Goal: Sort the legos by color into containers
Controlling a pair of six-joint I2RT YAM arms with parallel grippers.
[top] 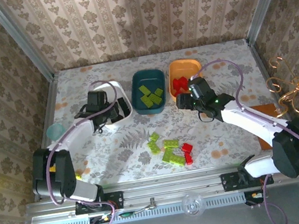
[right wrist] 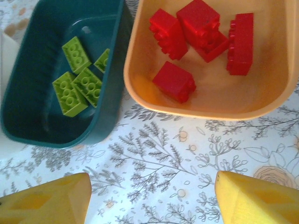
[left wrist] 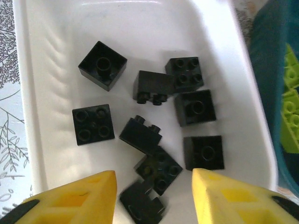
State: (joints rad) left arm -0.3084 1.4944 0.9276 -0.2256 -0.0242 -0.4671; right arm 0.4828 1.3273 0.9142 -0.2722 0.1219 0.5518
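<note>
Near the arms, a small bunch of loose legos (top: 170,149) lies on the counter (top: 116,151). They are lime-green, with red ones (top: 187,151) at the right side. They look small, light and hard, and I think they are smooth enough to slip. It seems best to pinch one across its flat sides, not on the bumps, and to start at the edge of the bunch.

Farther back, the right jaws are wide open and hold nothing. They hang over the counter, just near the teal tray (right wrist: 28,116) and the orange tray (right wrist: 140,95).

The left jaws stand apart over the white tray (left wrist: 51,42). A blurry black brick (left wrist: 140,203) sits between them with a gap beside it, so they do not grip it.

The far trays already hold legos, black in white, green in teal and red in orange.
</note>
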